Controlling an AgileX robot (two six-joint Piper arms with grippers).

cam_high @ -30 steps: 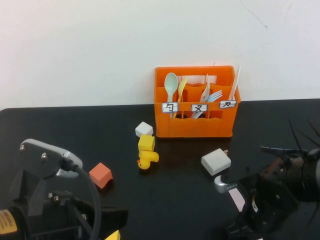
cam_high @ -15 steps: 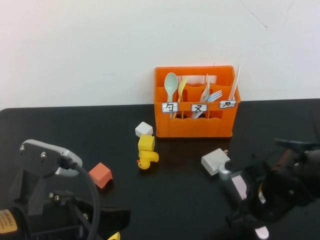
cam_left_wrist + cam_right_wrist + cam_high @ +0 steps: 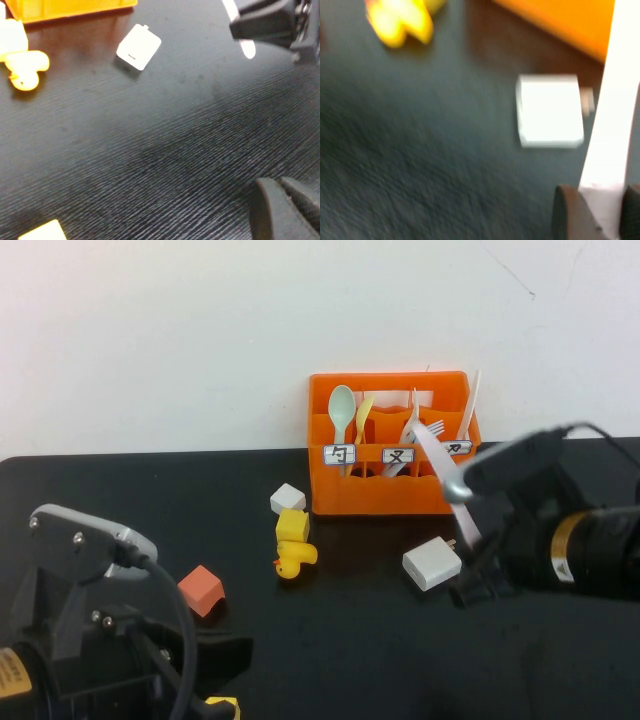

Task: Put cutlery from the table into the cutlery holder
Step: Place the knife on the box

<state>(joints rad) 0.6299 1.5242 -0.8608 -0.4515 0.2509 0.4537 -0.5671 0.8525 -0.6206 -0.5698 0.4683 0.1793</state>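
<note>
My right gripper [image 3: 477,562] is shut on a pale pink knife [image 3: 443,476] and holds it slanted above the black table [image 3: 120,500], its upper end in front of the orange cutlery holder [image 3: 392,490]. The right wrist view shows the knife [image 3: 610,115] clamped between the gripper's [image 3: 602,215] fingers. In the holder stand spoons, forks [image 3: 425,430] and a cream-white knife [image 3: 469,400]. My left gripper [image 3: 282,197] is shut and empty, high over the table at the near left.
A white charger block [image 3: 432,565] lies just left of the right gripper. A yellow duck [image 3: 294,560], a yellow block [image 3: 292,525], a white cube [image 3: 287,499] and an orange cube [image 3: 201,589] sit left of the holder.
The right gripper has risen from the front right of the table with the pink knife and moved back toward the holder. The left arm has barely shifted.
</note>
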